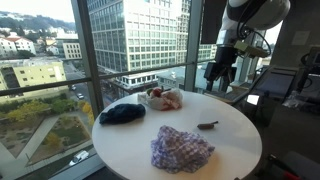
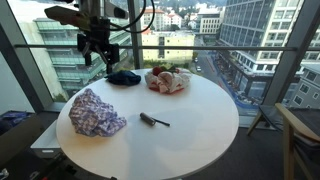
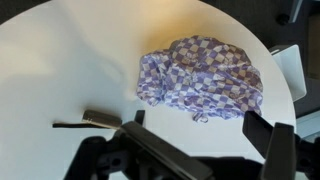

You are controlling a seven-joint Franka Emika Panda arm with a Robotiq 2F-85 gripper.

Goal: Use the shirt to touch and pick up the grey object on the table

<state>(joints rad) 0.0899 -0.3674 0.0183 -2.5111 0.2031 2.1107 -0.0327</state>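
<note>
A crumpled purple-and-white checkered shirt (image 1: 181,148) lies on the round white table (image 1: 238,140); it also shows in the other exterior view (image 2: 95,112) and in the wrist view (image 3: 203,78). The small grey object (image 1: 208,126) with a thin dark handle lies beside the shirt, apart from it, in both exterior views (image 2: 152,120) and in the wrist view (image 3: 95,120). My gripper (image 1: 218,72) hangs open and empty high above the table edge; it also shows in the other exterior view (image 2: 97,55). In the wrist view its jaws (image 3: 197,122) frame the near edge of the shirt.
A dark blue cloth (image 1: 122,113) (image 2: 124,77) and a pink-and-white bundle (image 1: 164,98) (image 2: 167,80) lie at the window side of the table. Glass windows surround the table. A wooden chair (image 2: 300,130) stands at one side.
</note>
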